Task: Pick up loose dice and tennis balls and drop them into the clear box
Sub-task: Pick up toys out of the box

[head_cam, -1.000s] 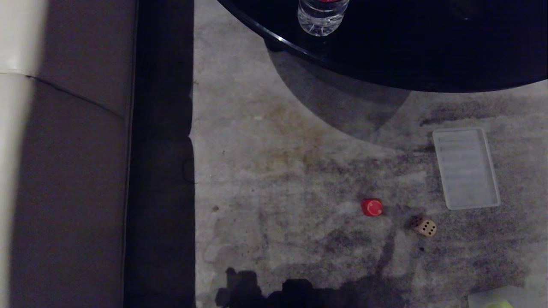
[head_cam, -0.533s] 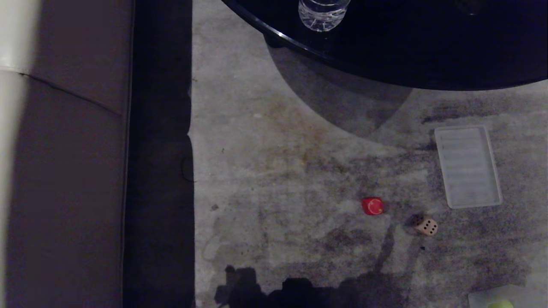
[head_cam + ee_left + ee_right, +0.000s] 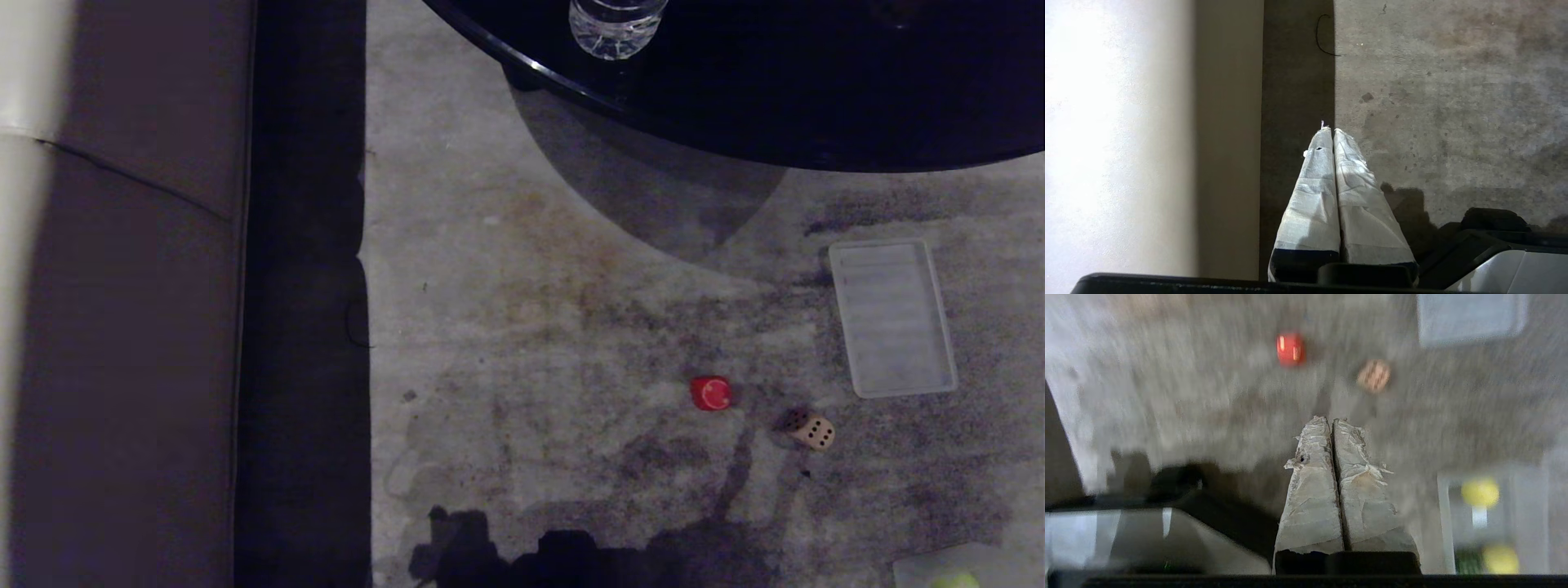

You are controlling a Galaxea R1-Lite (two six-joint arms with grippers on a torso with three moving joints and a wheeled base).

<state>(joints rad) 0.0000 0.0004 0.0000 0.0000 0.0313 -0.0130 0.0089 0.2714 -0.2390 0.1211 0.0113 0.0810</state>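
Two of the dice lie loose on the stained grey concrete floor (image 3: 531, 327): a red rounded cube (image 3: 710, 393) and, just beside it, a tan cube with dark pips (image 3: 811, 430). The clear plastic box (image 3: 1490, 518) sits at the floor's near right, already holding two yellow round things and something dark green, so the job looks partly done. A flat ribbed lid (image 3: 891, 317) lies beyond the tan die. The right gripper (image 3: 1332, 421) hangs above the floor short of the dice, fingers pressed together, empty. The left gripper (image 3: 1329, 130) is likewise closed, beside a brown sofa (image 3: 147, 327).

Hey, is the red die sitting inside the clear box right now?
No, the red die lies loose on the floor, well away from the clear box at the head view's bottom right corner.
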